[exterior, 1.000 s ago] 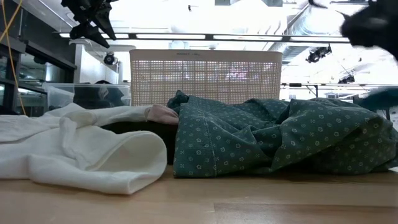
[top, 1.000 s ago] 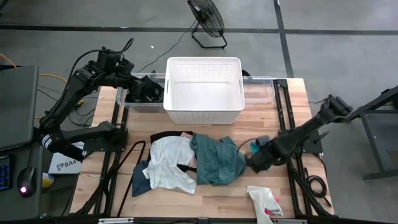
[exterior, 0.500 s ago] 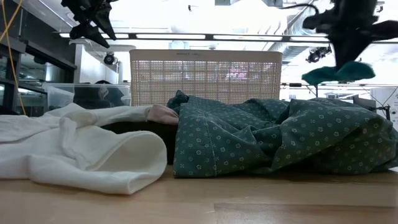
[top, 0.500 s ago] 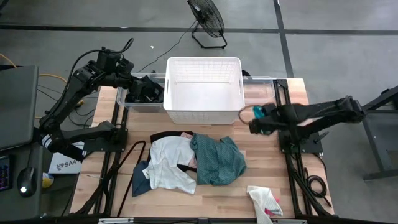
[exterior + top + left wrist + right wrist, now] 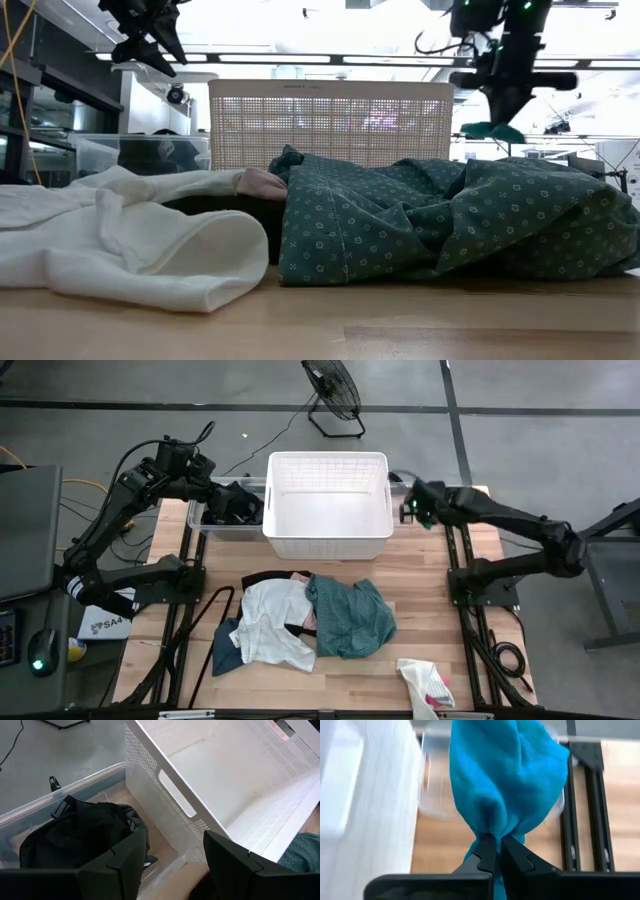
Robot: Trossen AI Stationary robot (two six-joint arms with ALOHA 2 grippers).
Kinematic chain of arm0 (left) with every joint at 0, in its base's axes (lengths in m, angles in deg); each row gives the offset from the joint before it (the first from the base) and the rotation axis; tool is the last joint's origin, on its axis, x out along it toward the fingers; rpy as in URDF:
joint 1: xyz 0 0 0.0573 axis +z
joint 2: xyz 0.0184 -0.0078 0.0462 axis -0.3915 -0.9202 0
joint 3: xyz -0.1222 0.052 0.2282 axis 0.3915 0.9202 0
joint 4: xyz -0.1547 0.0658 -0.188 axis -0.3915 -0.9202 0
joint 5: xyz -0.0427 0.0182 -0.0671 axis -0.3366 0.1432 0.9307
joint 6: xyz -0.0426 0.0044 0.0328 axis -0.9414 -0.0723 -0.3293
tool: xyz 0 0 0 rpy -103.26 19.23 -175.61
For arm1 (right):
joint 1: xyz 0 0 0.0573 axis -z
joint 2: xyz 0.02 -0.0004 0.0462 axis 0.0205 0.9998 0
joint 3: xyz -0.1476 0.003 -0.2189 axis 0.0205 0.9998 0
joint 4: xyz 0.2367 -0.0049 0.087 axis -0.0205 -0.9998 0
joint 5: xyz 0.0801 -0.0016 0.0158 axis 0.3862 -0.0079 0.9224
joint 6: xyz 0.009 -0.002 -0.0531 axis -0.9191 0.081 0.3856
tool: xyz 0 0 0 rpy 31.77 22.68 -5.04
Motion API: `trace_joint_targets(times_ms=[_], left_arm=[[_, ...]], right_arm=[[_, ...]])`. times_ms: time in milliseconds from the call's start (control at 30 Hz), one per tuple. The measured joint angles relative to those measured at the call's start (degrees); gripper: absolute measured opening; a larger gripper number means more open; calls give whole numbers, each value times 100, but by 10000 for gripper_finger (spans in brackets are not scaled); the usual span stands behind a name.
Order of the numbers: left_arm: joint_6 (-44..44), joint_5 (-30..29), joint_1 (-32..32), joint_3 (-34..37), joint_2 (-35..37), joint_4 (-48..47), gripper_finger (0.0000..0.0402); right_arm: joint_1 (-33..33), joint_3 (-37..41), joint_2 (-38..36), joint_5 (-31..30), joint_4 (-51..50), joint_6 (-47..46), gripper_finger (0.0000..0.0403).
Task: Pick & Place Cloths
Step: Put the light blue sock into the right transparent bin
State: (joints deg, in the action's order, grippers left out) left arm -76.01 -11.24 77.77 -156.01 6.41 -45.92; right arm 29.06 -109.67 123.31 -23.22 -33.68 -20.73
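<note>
We see the right gripper (image 5: pixel 414 506) clenched on a small teal-blue cloth (image 5: pixel 506 775), held in the air over the clear bin (image 5: pixel 425 504) just right of the white lattice basket (image 5: pixel 327 505), at the far side of the table (image 5: pixel 430 575). In the right wrist view the fingers (image 5: pixel 487 854) pinch a bunched fold, the rest of the cloth ballooning ahead of them. In the low view it hangs as a small teal lump (image 5: pixel 493 131) under the arm, above the pile.

Left gripper (image 5: pixel 170 862) hovers over the other clear bin (image 5: pixel 222 510), left of the basket, with a black cloth (image 5: pixel 80 832) lying inside. Its fingers are spread apart, nothing between them.

Rest of the cloths sit mid-table in one heap: white cloth (image 5: pixel 272 620), green patterned cloth (image 5: pixel 350 615) touching it on the right, a dark blue one (image 5: pixel 225 645) and a bit of pink (image 5: pixel 264 183) partly under the white. A separate white cloth with pink (image 5: pixel 425 682) lies apart near the front right corner.
</note>
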Motion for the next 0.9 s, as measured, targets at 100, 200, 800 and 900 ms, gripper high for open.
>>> trace_joint_targets(times_ms=[100,200,800,900], left_arm=[[-13,2,0,0,0,0,195],[-13,1,0,0,0,0,195],[-33,2,0,0,0,1,195],[-33,2,0,1,0,2,195]], right_arm=[[565,0,191,27,551,481,3],[1009,0,507,213,897,886,4],[1819,2,2005,885,1577,2591,4],[1867,2,2012,879,1551,2976,4]])
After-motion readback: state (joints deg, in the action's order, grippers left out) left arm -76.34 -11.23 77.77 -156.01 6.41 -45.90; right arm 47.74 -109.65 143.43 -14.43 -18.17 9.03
